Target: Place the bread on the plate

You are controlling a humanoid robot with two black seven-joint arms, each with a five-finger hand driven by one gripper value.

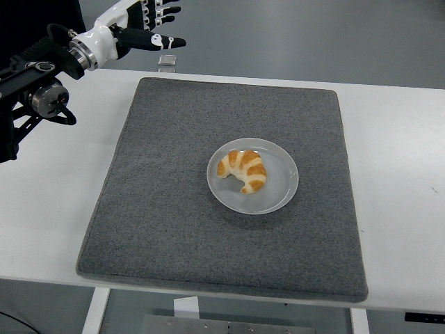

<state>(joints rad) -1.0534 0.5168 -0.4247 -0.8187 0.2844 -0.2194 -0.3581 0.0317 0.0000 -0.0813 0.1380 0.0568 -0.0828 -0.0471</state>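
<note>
A golden croissant [243, 169] lies on the round grey plate [280, 186], which sits in the middle of the grey mat [167, 209]. My left hand [149, 24] is raised high at the upper left, past the mat's far left corner and well away from the plate. Its fingers are spread and hold nothing. My right arm is out of view.
The mat covers most of the white table [396, 174]. A small clear square object [167, 61] rests on the table's far edge, just under my left hand. A dark shape [35, 21] fills the top left corner.
</note>
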